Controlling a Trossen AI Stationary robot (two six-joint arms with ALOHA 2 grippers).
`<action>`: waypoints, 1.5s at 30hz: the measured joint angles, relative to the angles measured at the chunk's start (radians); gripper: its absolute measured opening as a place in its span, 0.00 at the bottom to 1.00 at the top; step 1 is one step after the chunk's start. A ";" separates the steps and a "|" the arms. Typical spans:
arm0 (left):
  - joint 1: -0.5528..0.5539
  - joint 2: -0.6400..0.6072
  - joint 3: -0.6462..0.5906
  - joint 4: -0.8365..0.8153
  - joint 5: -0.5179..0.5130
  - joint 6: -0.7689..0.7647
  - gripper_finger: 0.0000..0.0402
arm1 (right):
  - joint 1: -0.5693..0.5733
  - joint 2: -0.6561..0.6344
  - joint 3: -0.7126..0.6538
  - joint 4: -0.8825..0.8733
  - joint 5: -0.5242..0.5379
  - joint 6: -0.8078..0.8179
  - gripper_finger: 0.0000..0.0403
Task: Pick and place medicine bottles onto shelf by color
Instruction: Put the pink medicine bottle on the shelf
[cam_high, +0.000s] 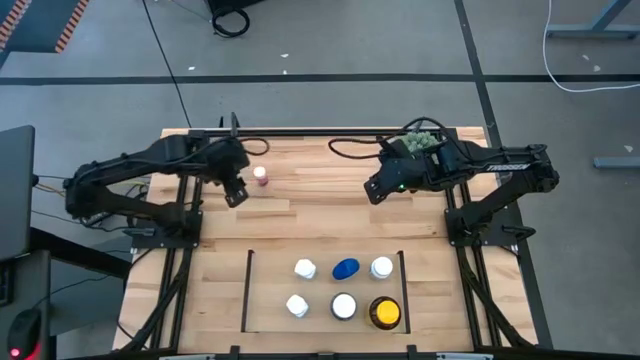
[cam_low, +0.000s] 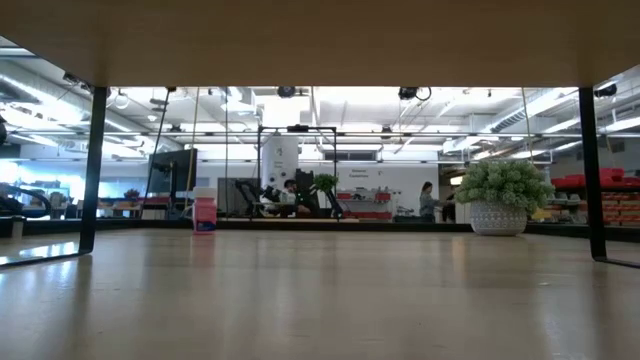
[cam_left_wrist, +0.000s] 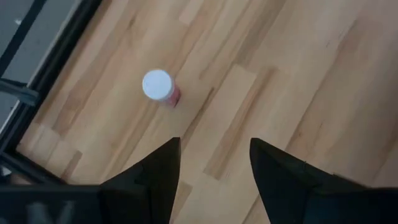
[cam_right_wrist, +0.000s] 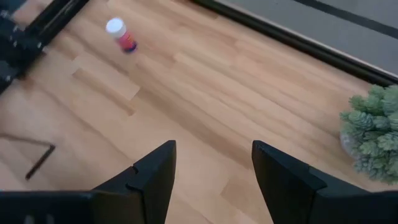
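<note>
Light wood worktop (cam_high: 320, 215), planked, bounded by black frame rails (cam_high: 330, 131). Spiky green plant (cam_low: 505, 185) in a pale round pot stands at the far right corner, upright. Black cable (cam_high: 350, 150) lies looped on the worktop near it. Grey floor (cam_high: 330, 50) beyond, with dark lines. Room behind: bright ceiling lights, a distant seated person (cam_low: 289, 195), another person (cam_low: 428, 200) standing.

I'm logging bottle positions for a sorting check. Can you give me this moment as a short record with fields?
bottles in shelf: six; white-capped, blue, white-capped, white-capped, white-capped, amber with yellow cap
bottle outside shelf: reddish bottle, upright, far side of table
left gripper: beside reddish bottle, open, empty
right gripper: mid-table, open, empty
plant: far right corner
</note>
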 joint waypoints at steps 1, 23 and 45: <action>0.001 -0.019 -0.003 0.007 0.000 -0.005 0.50 | -0.005 0.000 0.000 0.000 0.011 0.012 0.54; 0.265 0.107 -0.009 0.247 0.205 -0.205 0.50 | -0.364 0.092 -0.003 0.355 -0.325 -0.494 0.54; 0.433 0.299 -0.010 0.250 0.286 -0.002 0.62 | -0.451 0.212 -0.004 0.415 -0.420 -0.440 0.54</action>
